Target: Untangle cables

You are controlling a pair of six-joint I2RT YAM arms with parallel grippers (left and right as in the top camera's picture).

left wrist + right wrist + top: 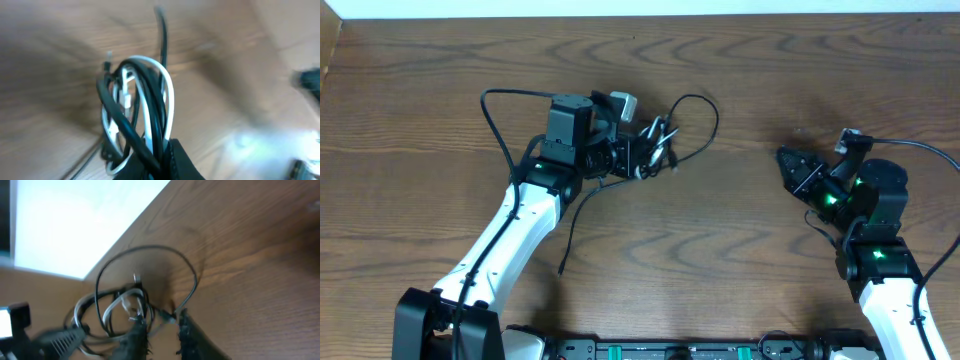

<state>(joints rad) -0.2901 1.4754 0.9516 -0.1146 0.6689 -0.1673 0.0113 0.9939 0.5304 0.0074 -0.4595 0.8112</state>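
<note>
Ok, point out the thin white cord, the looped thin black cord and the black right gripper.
Thin white cord [170,92]: left wrist view, right side of its arc.
Thin black cord [716,122]: overhead view, right side of its loop.
Right gripper [786,162]: overhead view, between its fingertips.

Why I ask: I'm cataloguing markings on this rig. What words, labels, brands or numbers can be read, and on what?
No text can be read in any view.
The cables: no print shows; both wrist views are blurred.
The base rail at the near edge: any marking is too small to read.
</note>
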